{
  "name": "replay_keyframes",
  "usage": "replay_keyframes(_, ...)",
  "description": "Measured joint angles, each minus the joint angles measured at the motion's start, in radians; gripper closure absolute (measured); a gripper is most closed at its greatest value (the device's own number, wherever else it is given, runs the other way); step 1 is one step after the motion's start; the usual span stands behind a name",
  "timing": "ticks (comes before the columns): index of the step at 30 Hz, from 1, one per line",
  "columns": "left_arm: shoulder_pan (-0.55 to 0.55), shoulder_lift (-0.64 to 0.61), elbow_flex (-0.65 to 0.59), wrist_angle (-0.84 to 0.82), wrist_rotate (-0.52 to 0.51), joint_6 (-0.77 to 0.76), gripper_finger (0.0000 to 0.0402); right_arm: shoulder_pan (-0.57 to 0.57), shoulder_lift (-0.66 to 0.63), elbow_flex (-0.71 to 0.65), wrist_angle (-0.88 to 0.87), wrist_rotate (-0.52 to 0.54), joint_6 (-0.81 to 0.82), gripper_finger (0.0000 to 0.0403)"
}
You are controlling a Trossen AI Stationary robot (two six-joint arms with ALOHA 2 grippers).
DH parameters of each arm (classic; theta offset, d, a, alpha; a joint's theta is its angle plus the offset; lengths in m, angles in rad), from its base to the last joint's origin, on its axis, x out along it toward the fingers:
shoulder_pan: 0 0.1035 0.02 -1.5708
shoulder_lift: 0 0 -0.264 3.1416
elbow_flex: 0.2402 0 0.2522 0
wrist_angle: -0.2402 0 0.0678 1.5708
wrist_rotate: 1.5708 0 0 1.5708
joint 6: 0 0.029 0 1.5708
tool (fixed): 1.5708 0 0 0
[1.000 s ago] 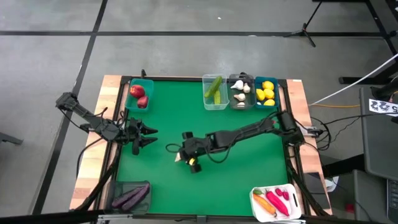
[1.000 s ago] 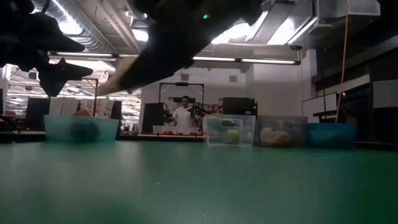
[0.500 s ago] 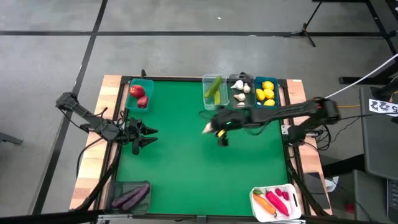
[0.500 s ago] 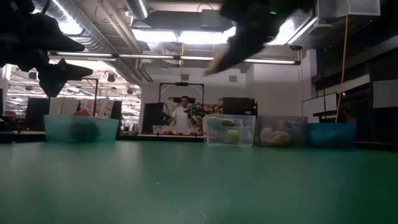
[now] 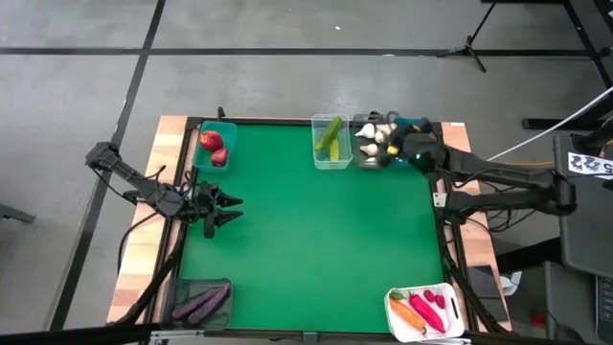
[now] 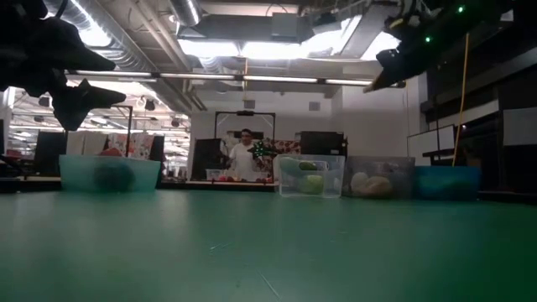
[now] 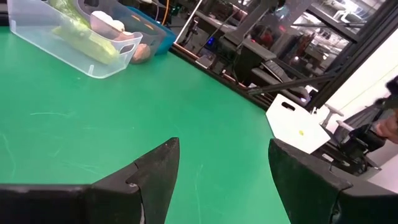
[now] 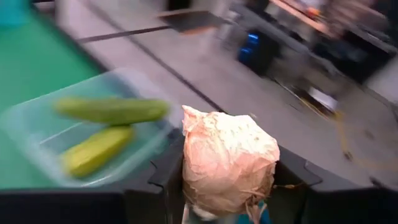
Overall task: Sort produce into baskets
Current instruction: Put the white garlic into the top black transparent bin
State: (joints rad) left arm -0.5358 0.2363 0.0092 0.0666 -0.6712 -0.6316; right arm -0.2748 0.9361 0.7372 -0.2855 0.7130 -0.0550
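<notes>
My right gripper (image 5: 387, 137) hangs above the far bins, shut on a white garlic bulb (image 8: 229, 158). Below it is the dark grey bin (image 5: 370, 153) with more garlic. Next to it stand the clear bin (image 5: 331, 144) with green cucumbers (image 8: 111, 109) and a teal bin of lemons (image 5: 414, 146), partly hidden by the arm. My left gripper (image 5: 236, 211) waits open at the table's left side, with nothing between its fingers (image 7: 158, 171). My right gripper pinches the garlic bulb between its two fingers, one on each side of its lower part (image 8: 186, 180). The bulb is lifted clear, high above the bins. In the low view the gripper (image 6: 382, 80) slants downward.
A teal bin with red apples (image 5: 215, 146) stands at the far left. A dark bin with purple eggplants (image 5: 203, 301) is at the near left, and a white bin (image 5: 395, 305) with a carrot and pink peppers at the near right. A person stands in the room behind the table (image 6: 245, 155).
My right gripper has swept from the table's middle toward the far right, rising and turning as it went. It carries the garlic bulb and now hangs over the far bins. It has stayed shut on the bulb throughout.
</notes>
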Motion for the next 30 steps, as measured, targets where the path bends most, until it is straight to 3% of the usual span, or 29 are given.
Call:
replay_keyframes(14,0.000,0.000,0.000,0.000,-0.010,-0.022,0.0161,-0.384,0.058,-0.074,-0.030,-0.018,0.321,0.0237)
replay_keyframes(26,0.000,0.000,0.000,0.000,-0.014,-0.018,0.0161,-0.494,0.143,-0.097,-0.104,-0.148,0.475,0.0235)
replay_keyframes(30,0.000,0.000,0.000,0.000,-0.014,-0.017,0.0161,-0.494,0.151,-0.097,-0.112,-0.175,0.471,0.0213)
